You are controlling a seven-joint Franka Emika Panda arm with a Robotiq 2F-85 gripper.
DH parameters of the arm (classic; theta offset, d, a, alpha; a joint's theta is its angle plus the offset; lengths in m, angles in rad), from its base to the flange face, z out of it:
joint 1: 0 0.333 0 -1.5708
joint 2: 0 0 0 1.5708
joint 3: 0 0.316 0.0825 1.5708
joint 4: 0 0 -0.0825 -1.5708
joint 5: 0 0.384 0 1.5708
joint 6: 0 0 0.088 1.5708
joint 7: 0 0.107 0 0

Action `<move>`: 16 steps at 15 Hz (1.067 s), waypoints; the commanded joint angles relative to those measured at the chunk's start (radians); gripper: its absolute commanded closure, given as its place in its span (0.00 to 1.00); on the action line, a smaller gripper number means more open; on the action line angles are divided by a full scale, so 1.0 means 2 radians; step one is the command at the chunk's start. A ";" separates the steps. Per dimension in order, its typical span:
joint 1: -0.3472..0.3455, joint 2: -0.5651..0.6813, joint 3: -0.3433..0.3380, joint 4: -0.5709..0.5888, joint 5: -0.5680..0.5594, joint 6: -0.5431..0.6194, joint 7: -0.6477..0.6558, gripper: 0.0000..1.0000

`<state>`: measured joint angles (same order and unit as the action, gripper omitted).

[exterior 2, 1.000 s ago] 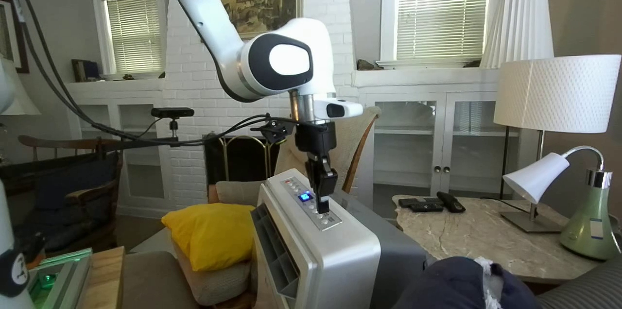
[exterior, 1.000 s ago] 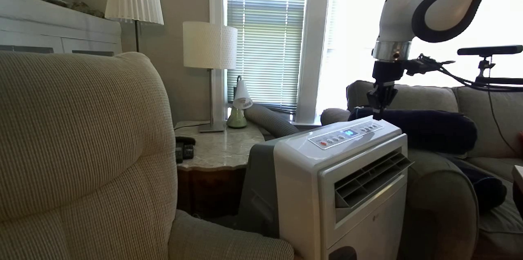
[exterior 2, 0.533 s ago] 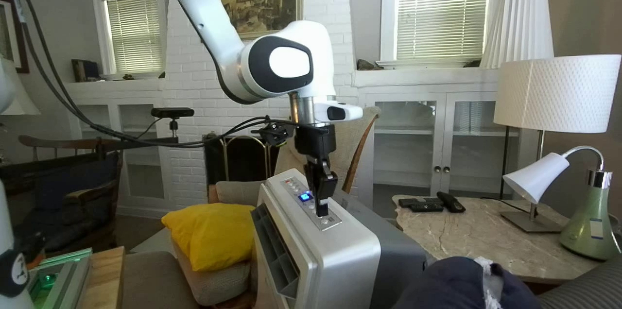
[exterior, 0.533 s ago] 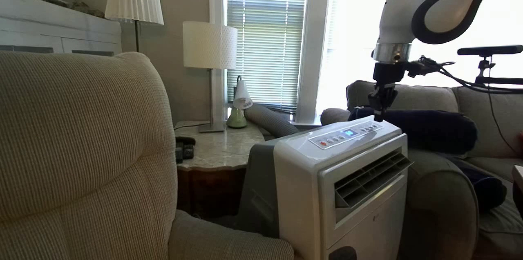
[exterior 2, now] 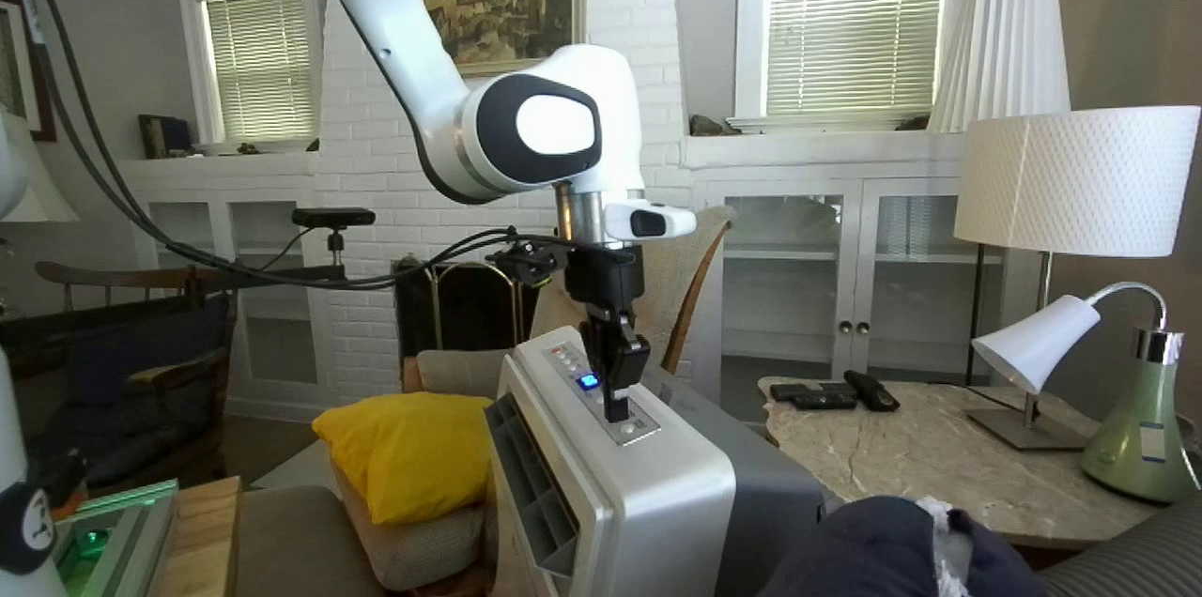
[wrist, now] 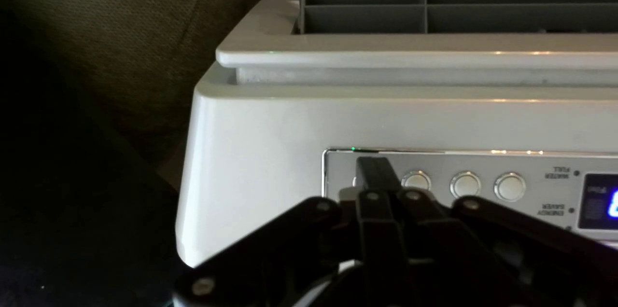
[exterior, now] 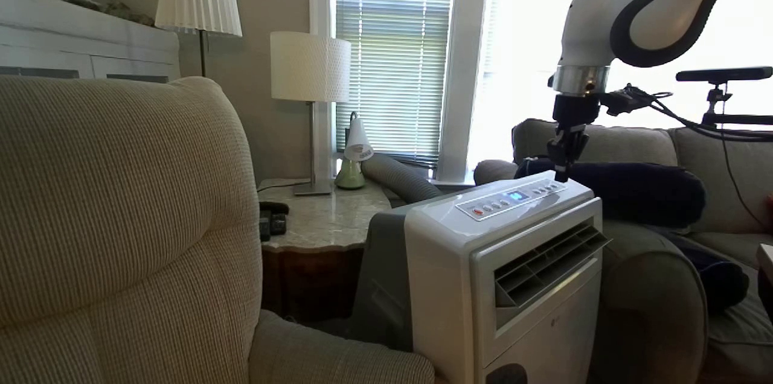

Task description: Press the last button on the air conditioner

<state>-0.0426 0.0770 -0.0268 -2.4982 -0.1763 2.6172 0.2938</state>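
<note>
White air conditioner (exterior: 444, 287) between ribbed armchair (exterior: 121, 191) and sofa (exterior: 655, 290), with gripper (exterior 2: 616, 409) clenched and pointed down at one end of the control strip (exterior: 512, 197), contact unclear. By the grey rear (exterior: 381, 281), a marble-topped table (exterior: 326, 218) with a drum-shaded lamp (exterior: 310, 67). Yellow cushion (exterior 2: 413, 454) in an exterior view alone; upside-down lettering (wrist: 557, 173) legible only in the wrist view, with an end button (wrist: 355, 182) mostly hidden there behind fingertips (wrist: 378, 173).
</note>
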 commanded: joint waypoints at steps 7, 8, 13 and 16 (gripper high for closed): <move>0.009 0.005 -0.005 -0.008 0.001 0.032 -0.014 1.00; 0.010 0.006 -0.006 -0.008 -0.004 0.035 -0.010 1.00; 0.010 0.011 -0.008 -0.006 -0.009 0.042 -0.007 1.00; 0.011 0.014 -0.013 -0.006 -0.023 0.042 0.003 1.00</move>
<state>-0.0310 0.0901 -0.0319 -2.5088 -0.1807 2.6747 0.2857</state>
